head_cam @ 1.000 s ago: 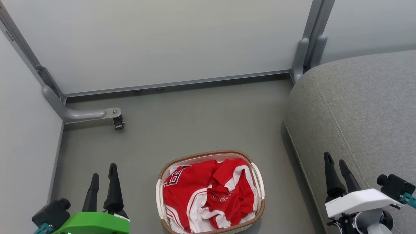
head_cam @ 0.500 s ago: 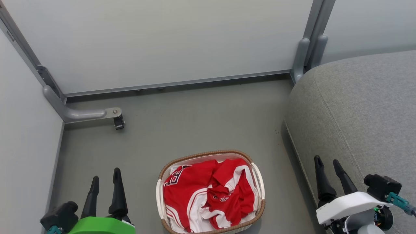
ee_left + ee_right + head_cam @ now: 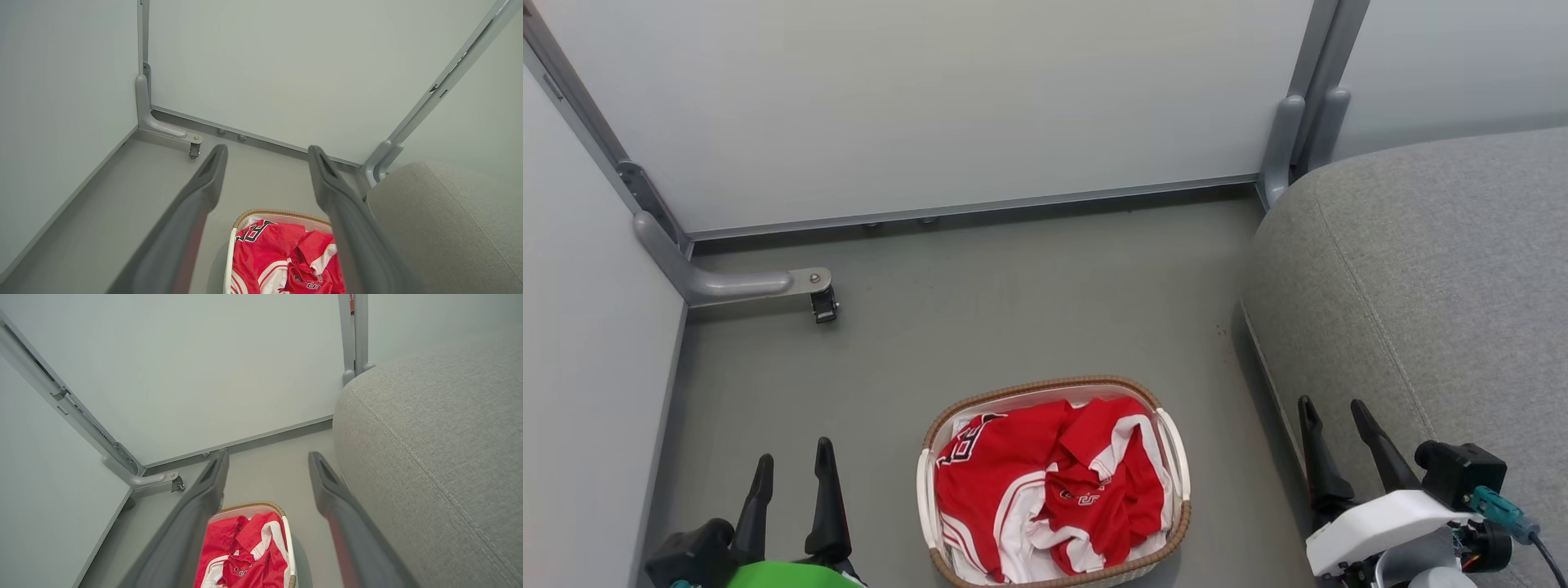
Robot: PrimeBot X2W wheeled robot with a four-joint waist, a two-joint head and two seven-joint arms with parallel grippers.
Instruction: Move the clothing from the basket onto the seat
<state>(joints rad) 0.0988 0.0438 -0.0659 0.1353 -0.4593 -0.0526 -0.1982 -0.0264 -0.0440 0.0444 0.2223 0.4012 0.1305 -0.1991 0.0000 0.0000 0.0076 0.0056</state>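
While the red clothing (image 3: 1045,490) lies bunched up in the basket (image 3: 1045,383) on the grey floor (image 3: 1013,310), the left gripper (image 3: 795,453) hangs to its left with its two fingers wide apart, holding nothing. The right gripper (image 3: 1332,404) is wide apart and empty too, by the edge of the big grey seat (image 3: 1421,286).

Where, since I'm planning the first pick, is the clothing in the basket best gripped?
Pinch the raised crumpled fold of the clothing on the right half of the basket, coming straight down from above. The fabric bunches up there, and the basket's walls block a sideways approach.
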